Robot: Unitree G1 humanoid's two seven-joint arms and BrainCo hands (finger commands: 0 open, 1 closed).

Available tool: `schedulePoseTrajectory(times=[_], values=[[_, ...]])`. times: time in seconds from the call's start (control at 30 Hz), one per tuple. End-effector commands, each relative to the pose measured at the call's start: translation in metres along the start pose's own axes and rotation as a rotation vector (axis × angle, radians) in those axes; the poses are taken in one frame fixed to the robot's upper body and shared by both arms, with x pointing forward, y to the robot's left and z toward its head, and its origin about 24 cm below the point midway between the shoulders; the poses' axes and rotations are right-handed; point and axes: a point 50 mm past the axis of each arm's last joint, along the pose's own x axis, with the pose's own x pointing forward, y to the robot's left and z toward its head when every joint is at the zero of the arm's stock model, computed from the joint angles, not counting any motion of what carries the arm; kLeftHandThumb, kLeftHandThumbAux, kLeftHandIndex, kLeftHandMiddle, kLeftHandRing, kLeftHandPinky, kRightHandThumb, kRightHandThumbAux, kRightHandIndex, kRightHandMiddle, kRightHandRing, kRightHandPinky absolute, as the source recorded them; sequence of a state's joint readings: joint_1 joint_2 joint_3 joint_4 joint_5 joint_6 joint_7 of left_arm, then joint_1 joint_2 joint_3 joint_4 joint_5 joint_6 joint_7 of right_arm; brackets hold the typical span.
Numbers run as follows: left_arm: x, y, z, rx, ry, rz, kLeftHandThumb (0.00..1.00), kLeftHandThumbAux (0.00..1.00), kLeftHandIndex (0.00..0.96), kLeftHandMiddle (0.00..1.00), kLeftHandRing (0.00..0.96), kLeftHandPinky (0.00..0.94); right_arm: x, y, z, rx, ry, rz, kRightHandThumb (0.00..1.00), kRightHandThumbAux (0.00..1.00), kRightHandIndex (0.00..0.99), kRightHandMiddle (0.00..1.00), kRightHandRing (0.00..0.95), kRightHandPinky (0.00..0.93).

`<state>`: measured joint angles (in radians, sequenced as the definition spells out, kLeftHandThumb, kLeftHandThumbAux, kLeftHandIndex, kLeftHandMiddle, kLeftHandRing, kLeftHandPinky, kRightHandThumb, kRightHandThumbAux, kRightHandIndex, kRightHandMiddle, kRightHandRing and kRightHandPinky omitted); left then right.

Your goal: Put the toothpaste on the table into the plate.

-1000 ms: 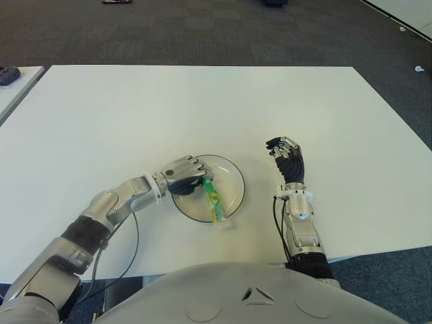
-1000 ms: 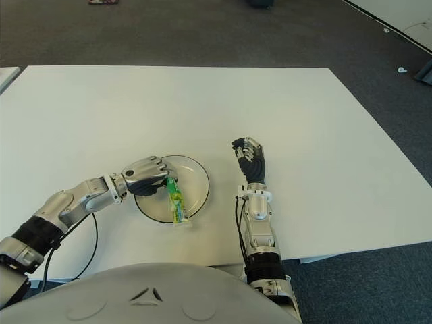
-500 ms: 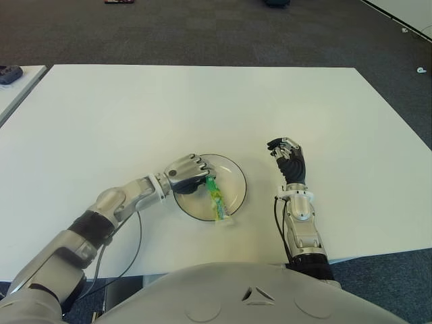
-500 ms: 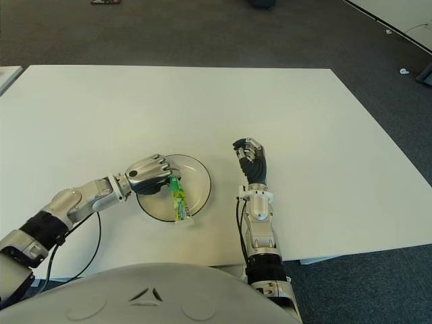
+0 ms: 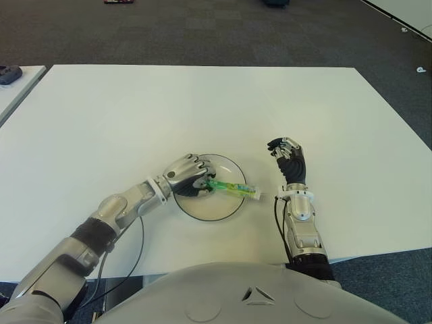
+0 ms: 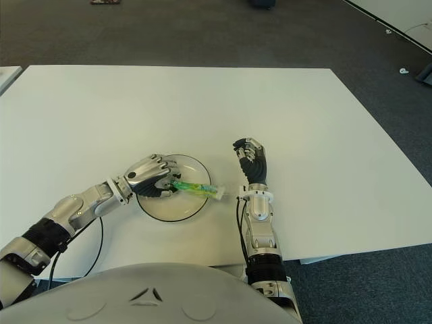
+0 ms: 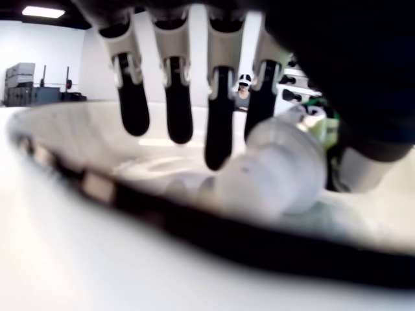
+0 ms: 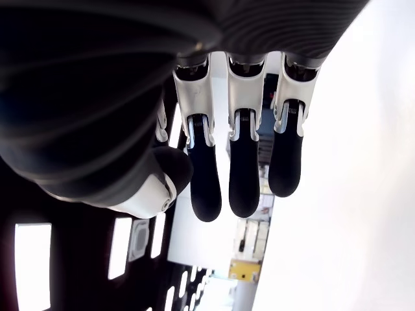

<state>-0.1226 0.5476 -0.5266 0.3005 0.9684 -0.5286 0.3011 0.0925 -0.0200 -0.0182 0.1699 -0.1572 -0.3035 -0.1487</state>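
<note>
Lying across the plate [image 5: 214,206], the toothpaste [image 5: 231,187] has its long axis running nearly sideways over the counter [image 5: 202,108], tilted a little so the end toward the robot's right sits slightly nearer the robot. Its green end is under the left robot hand [image 5: 185,175], and its pale sealed end reaches over the plate's right rim, pointing toward the right robot hand [image 5: 288,162]. Whether the sealed end touches the counter cannot be told.

At the plate's left edge, the left robot hand has its fingers [image 7: 170,97] hanging loosely extended above the plate's floor. In the left wrist view the tube's translucent end [image 7: 275,170] lies just beside the fingertips and the thumb; a firm grip is not visible, and the fingers look relaxed rather than closed round it.

To the right of the plate and apart from it, the right robot hand shows with its forearm running back toward the robot. Its fingers [image 8: 240,162] are bent down side by side with the thumb beside them, enclosing nothing.
</note>
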Motion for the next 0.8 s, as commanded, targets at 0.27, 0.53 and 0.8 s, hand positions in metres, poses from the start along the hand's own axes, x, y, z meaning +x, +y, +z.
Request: schedulePoseTrajectory(times=[0.27,0.53,0.8], values=[[-0.002,0.002,0.0,0.031,0.03,0.111,0.132,0.432,0.0,0.001,0.002,0.003,0.001,0.0,-0.003,-0.011,0.021,0.005,0.705,0.732,0.429,0.467,0.448,0.459],[-0.001,0.004,0.0,0.034,0.011,0.179,0.137,0.411,0.0,0.0,0.0,0.0,0.001,0.001,-0.003,-0.015,0.014,0.009,0.704,0.732,0.428,0.467,0.447,0.446],[0.002,0.01,-0.002,0.02,0.011,0.205,0.137,0.4,0.0,0.0,0.0,0.0,0.001,0.001,-0.003,-0.015,0.004,0.011,0.703,0.732,0.428,0.458,0.439,0.46]])
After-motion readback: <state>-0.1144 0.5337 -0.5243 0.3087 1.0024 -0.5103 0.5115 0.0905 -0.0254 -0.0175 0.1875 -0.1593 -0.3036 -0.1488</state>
